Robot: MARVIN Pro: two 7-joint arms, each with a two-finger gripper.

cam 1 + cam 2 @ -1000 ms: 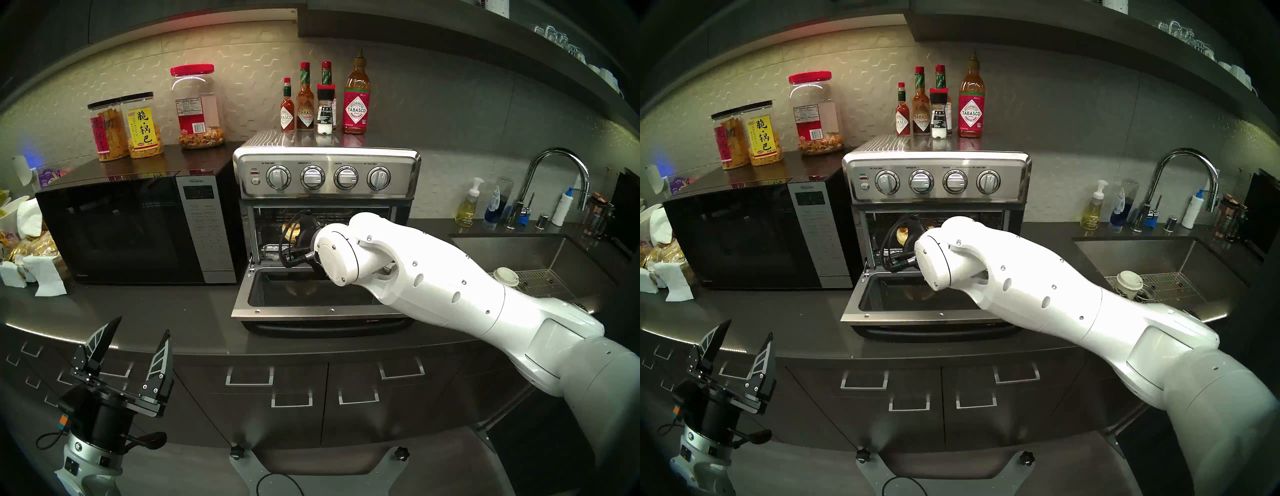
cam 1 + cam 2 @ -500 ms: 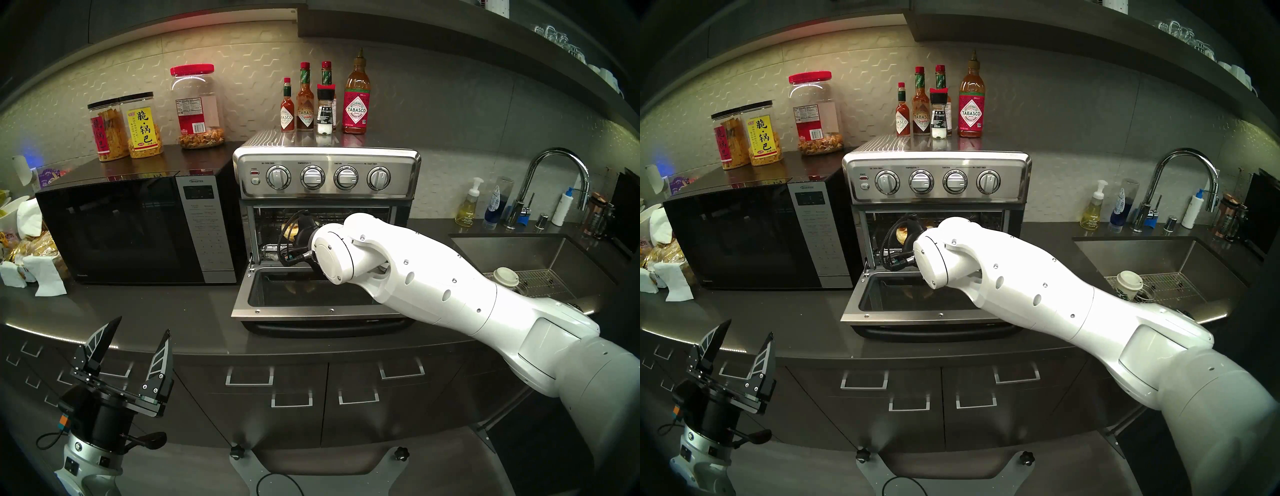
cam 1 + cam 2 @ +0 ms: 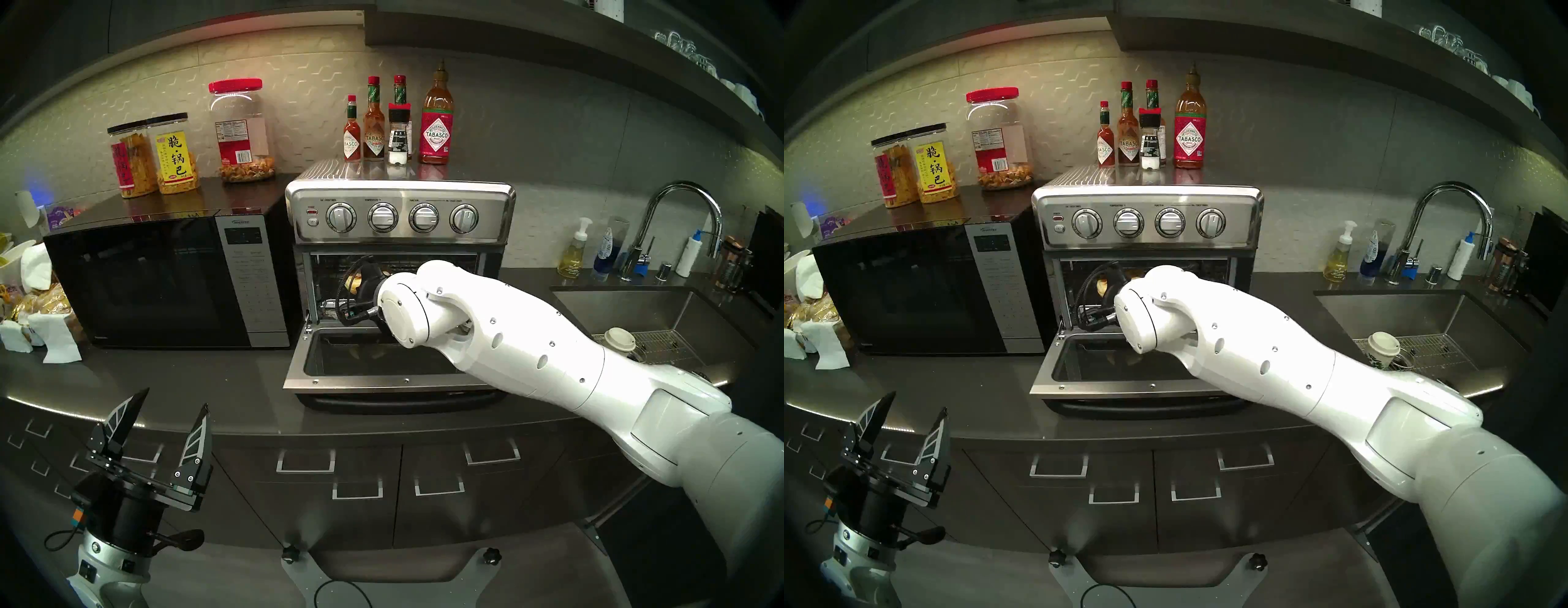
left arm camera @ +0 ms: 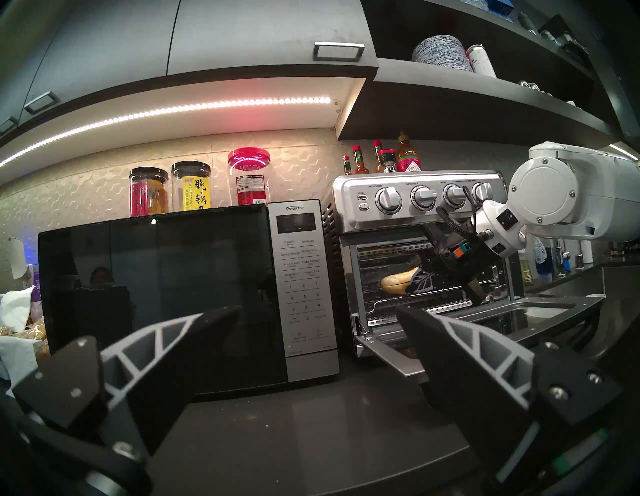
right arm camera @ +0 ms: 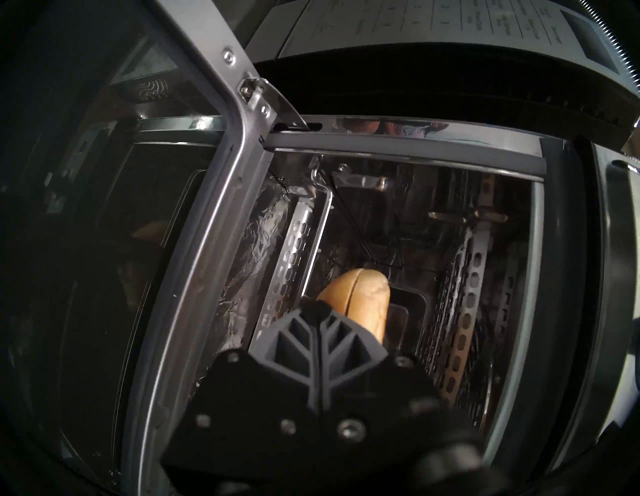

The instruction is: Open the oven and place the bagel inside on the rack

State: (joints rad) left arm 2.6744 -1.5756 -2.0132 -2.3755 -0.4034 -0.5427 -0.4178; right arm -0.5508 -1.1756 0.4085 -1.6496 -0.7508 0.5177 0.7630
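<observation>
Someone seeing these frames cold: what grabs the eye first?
The white right arm reaching across the counter into the open oven, its door folded down flat. Inside the cavity, the right gripper is shut and empty, beside the bagel on the rack. After that, the left gripper at lower left, open and idle in front of the counter, and the row of hot sauce bottles on top of the oven.
</observation>
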